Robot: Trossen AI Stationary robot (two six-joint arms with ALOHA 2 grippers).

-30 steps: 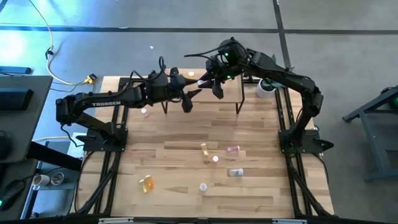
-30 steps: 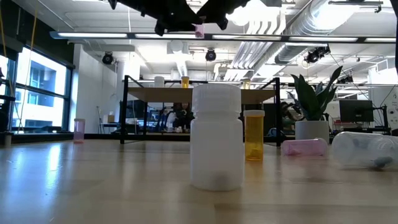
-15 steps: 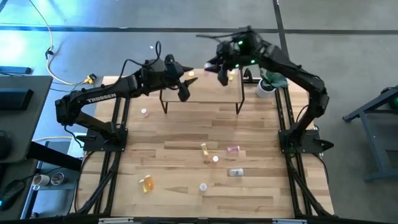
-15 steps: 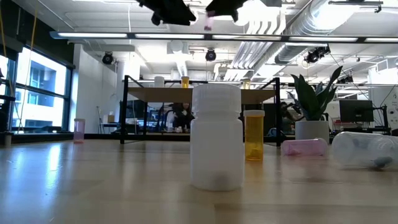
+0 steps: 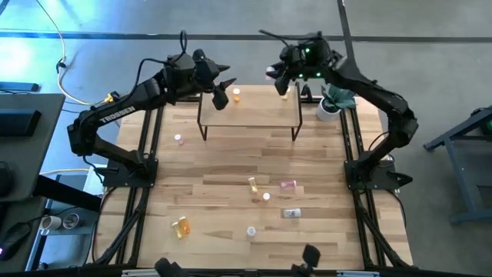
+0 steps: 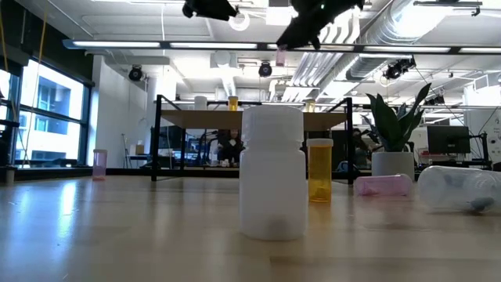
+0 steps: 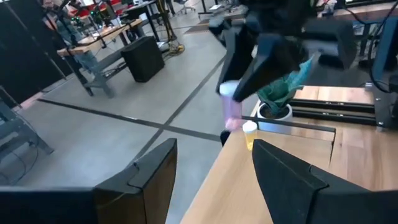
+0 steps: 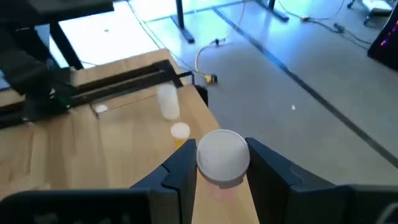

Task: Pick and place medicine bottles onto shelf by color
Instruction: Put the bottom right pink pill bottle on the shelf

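Above the shelf's [image 5: 250, 108] far right corner, right gripper [image 8: 222, 163] clamps a pink bottle [image 7: 232, 111], left gripper [image 5: 219, 98] spread empty near its far left corner.

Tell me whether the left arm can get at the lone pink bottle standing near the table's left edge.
Probably yes: the left gripper is open and empty above the shelf, and nothing stands around the pink bottle.

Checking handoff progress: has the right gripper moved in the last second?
Yes. The right gripper, holding a pink bottle, moved toward the shelf's right back corner.
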